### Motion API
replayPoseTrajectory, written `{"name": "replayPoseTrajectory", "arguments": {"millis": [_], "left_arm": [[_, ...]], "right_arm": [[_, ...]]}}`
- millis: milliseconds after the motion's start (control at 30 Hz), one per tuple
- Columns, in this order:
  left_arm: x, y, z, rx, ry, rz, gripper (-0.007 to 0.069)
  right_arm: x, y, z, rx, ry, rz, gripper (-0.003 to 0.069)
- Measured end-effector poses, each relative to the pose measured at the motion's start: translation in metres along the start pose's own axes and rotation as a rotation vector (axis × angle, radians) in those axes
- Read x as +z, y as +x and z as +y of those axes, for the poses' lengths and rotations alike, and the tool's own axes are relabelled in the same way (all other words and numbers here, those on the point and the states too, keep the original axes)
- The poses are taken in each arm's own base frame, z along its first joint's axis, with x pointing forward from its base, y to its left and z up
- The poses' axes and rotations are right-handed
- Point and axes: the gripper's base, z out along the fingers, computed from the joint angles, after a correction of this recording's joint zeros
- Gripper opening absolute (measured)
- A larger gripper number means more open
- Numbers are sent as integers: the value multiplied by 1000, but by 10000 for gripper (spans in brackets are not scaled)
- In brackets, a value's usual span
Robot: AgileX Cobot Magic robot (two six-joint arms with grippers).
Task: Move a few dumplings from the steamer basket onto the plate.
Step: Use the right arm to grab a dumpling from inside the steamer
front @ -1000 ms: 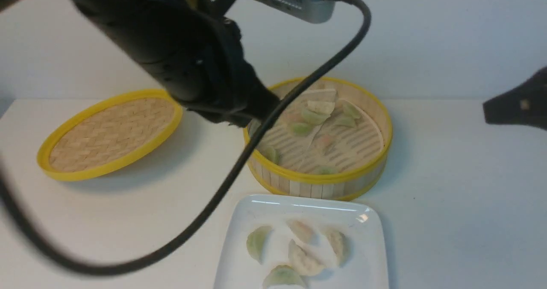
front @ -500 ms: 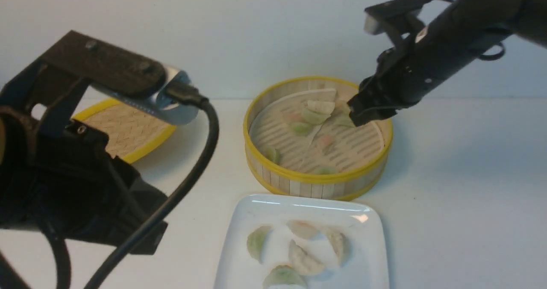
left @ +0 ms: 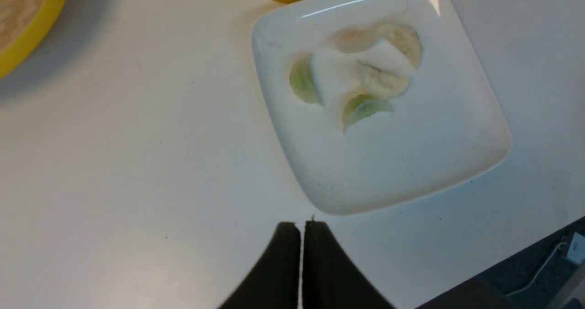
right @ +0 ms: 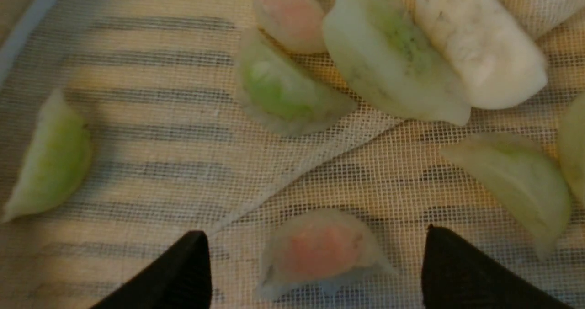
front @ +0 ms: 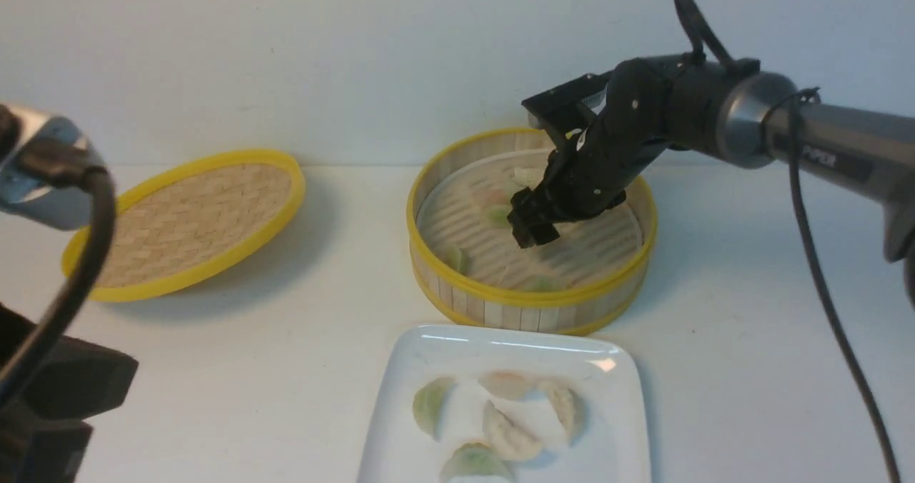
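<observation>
The robot's left pincer (left: 301,229), its tips pressed together, hangs in the foreground on the left of the front view, to the left of a white square plate (front: 522,351). Five dumplings lie on the plate: two green ones (front: 431,406), two off-white ones (front: 510,434) and one pinkish-orange one (front: 506,384). Just beyond it on the white tabletop (front: 750,369) stands a round bamboo steamer basket (front: 532,317) with yellow rims, more dumplings scattered on its lined, slatted floor. The right pincer (right: 317,265) reaches into the basket from the right, spread wide, with a pinkish-orange dumpling (right: 322,249) between its fingers. Around it are several green dumplings (right: 292,94), another pinkish-orange one (right: 292,16) and an off-white one (right: 484,48). To the left of the basket, well apart, a yellow-rimmed woven lid (front: 200,222) rests tilted.
</observation>
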Motion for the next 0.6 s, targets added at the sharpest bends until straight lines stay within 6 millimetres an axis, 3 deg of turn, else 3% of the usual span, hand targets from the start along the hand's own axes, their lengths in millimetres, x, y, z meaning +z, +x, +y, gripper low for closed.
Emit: {"name": "replayPoseTrajectory", "arguments": {"millis": [100,167,200,267,467,600], "left_arm": [[-12,6,5,-17,-26,-45,-6],[-19,9,9,-30,-48,-80,-6],[-20,9,9,-31,-49,-83,-6],[-25,12,13,-32,-69,-108,-6],[-30,15,18,-28,-112,-127,-6],[-30,15,18,-26,-119,-128,-6]], "right_arm": [[15,3,-2,9,9,11,542],[17,1,-3,5,19,-10,464],[16,1,-3,5,19,-12,464],[16,1,-3,6,20,-17,332],[10,2,-2,5,12,19,332],[-23,-4,1,-3,8,16,332]]}}
